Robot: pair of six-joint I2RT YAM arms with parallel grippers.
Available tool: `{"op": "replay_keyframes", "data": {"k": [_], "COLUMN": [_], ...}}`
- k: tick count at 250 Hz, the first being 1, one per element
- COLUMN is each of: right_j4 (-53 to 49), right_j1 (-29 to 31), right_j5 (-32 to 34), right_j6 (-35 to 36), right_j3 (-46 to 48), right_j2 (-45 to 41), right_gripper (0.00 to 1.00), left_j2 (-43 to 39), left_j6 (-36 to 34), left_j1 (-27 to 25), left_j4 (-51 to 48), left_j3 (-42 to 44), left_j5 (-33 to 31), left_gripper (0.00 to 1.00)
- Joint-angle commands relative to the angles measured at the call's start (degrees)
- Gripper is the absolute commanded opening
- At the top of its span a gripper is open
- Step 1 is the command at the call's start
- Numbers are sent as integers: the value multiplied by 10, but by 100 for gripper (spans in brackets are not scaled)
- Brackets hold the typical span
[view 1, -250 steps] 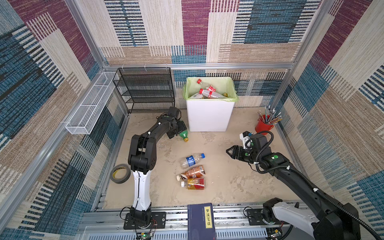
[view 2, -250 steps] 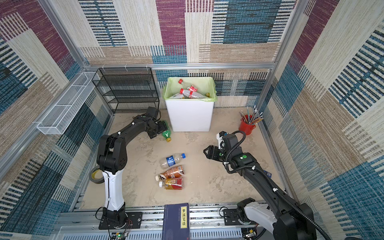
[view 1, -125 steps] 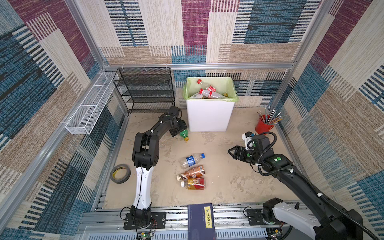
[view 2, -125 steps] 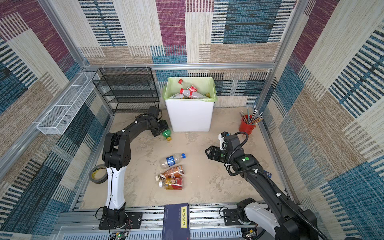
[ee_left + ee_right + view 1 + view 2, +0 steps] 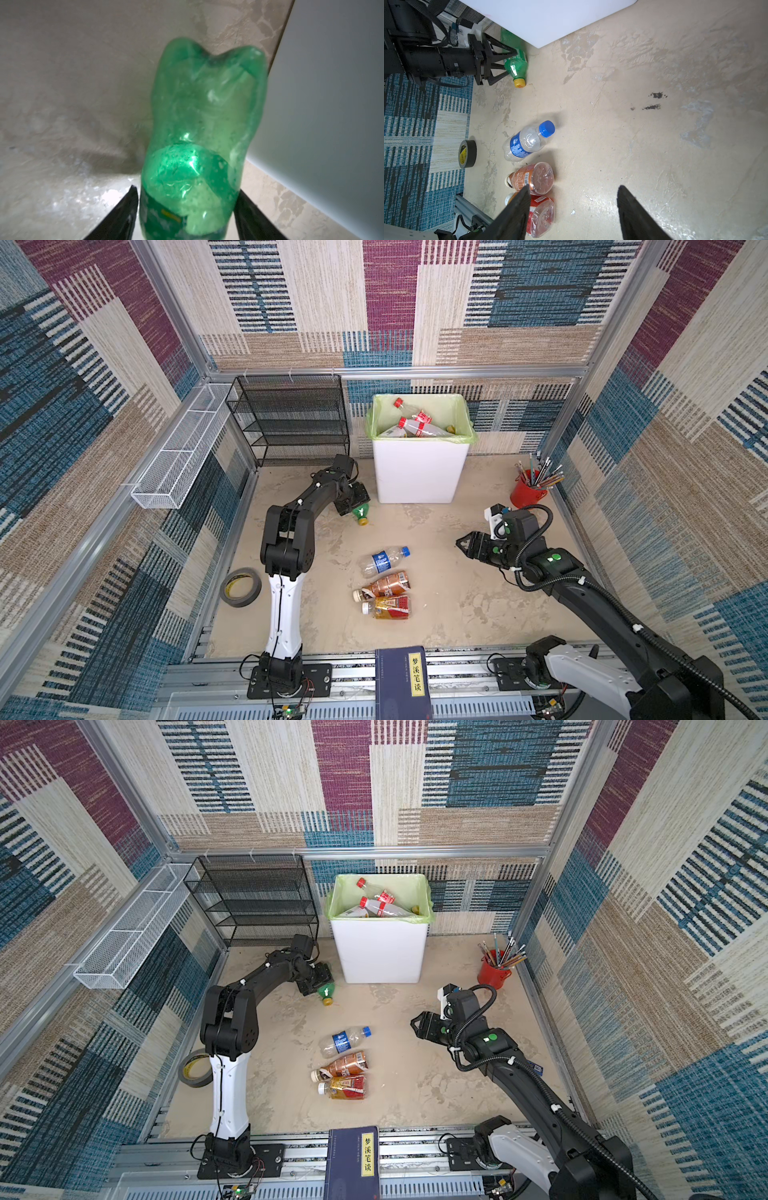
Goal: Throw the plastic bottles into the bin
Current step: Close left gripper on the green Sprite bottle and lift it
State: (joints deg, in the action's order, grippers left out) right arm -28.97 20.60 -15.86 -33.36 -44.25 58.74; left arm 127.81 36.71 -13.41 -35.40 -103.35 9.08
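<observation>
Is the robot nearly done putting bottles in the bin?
Not yet. Some bottles already lie in the bin. The left gripper is closed on the green bottle on the floor beside the bin. Three more wait: the blue-capped bottle, the brown bottle, the red-labelled bottle. The right gripper is open and empty.

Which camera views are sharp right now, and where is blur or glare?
Left wrist view: dim, the green bottle close and soft, one bright glint on it. Right wrist view: sharp, with a patch of glare on the floor. Both top views: crisp, evenly lit, no harsh glare.
</observation>
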Motion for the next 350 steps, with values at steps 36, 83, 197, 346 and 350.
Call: {"op": "replay_keyframes", "data": {"k": [36, 83, 197, 346, 350], "right_j4": [37, 45, 146, 206, 206], "right_j1": [0, 0, 0, 0, 0], "right_j5": [-5, -5, -32, -97, -97], "right_j6": [-1, 0, -1, 11, 11], "right_j3": [-4, -2, 9, 3, 5], "right_j2": [11, 7, 52, 150, 151], "right_gripper": [67, 66, 63, 64, 64], "left_j2": [-6, -40, -312, -676, -683], "left_j6": [-41, -59, -26, 107, 108], "left_j1": [4, 4, 3, -2, -3], "left_j4": [-42, -29, 114, 270, 274], "left_j3": [5, 40, 351, 667, 675], "left_j5": [-11, 5, 76, 103, 103], "left_gripper": [62, 54, 52, 52, 52]}}
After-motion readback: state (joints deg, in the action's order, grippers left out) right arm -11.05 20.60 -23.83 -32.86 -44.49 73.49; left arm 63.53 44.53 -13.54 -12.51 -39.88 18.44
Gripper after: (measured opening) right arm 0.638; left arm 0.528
